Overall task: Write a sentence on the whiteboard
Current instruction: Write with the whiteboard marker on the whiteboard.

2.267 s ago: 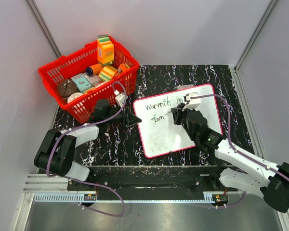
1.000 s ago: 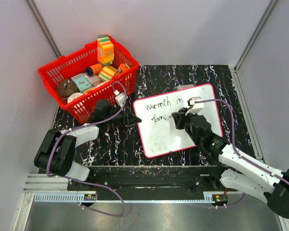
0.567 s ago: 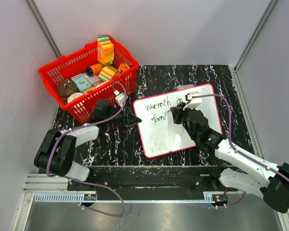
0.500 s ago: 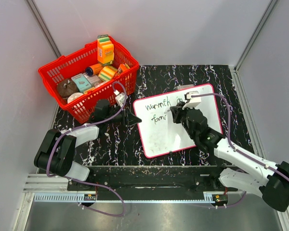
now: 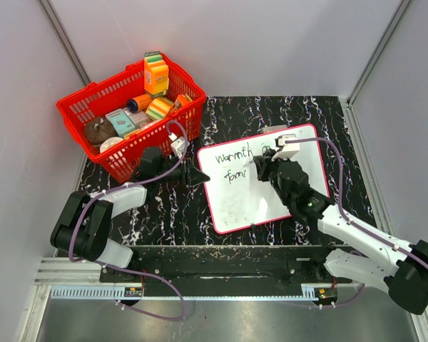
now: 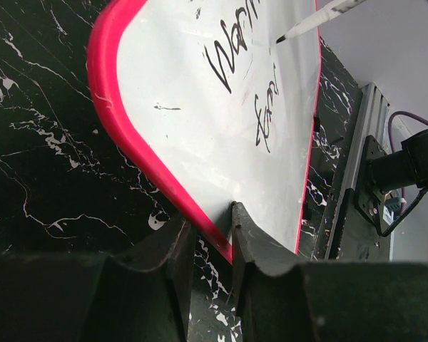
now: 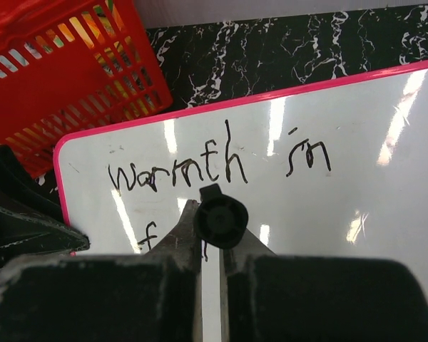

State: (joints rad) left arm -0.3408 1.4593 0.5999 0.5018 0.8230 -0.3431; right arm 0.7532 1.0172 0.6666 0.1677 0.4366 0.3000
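Observation:
The whiteboard (image 5: 271, 206) with a red-pink frame lies on the black marbled table, with "warmth in" on one line and a short word starting with "f" below. My right gripper (image 5: 260, 169) is shut on a black marker (image 7: 220, 219), seen end-on in the right wrist view, over the second line of the whiteboard (image 7: 357, 142). My left gripper (image 5: 198, 177) is shut on the board's left frame edge (image 6: 164, 185). The marker's tip (image 6: 289, 34) shows at the top of the left wrist view, above the whiteboard (image 6: 200, 121).
A red basket (image 5: 107, 142) with several grocery items stands at the back left, close to the board's left corner; it also shows in the right wrist view (image 7: 64, 78). Grey walls enclose the table. A metal rail (image 5: 200, 274) runs along the near edge.
The right gripper with the marker has shifted back and forth over the board's second line, now slightly left. The left gripper has stayed put on the frame.

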